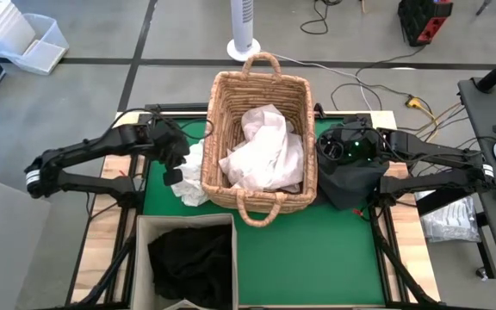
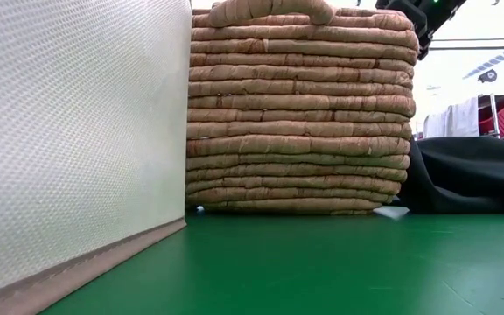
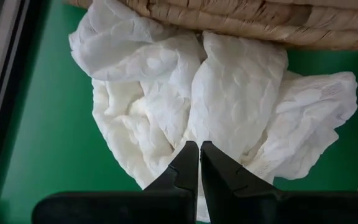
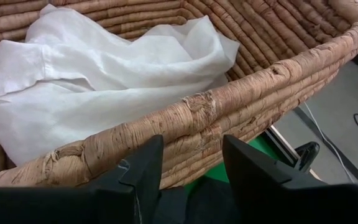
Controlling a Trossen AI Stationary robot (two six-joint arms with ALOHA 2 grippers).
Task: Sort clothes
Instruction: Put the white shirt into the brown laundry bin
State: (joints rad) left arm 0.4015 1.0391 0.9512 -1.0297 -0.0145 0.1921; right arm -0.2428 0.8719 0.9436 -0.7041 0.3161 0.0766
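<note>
Left gripper [image 3: 199, 163] hangs w/ jaws closed, empty, over white garment [image 1: 193, 176] on counter left of wicker basket [image 1: 261, 205]. Right gripper [image 4: 191, 163], jaws apart, empty, at basket's right rim above dark garment [image 1: 351, 181]. Risk: jaws snag rim, dragging basket.

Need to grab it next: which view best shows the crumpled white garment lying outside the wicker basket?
Left wrist view: the crumpled white garment fills it. High view shows it partly under the left gripper. The low and right wrist views don't show it.
</note>
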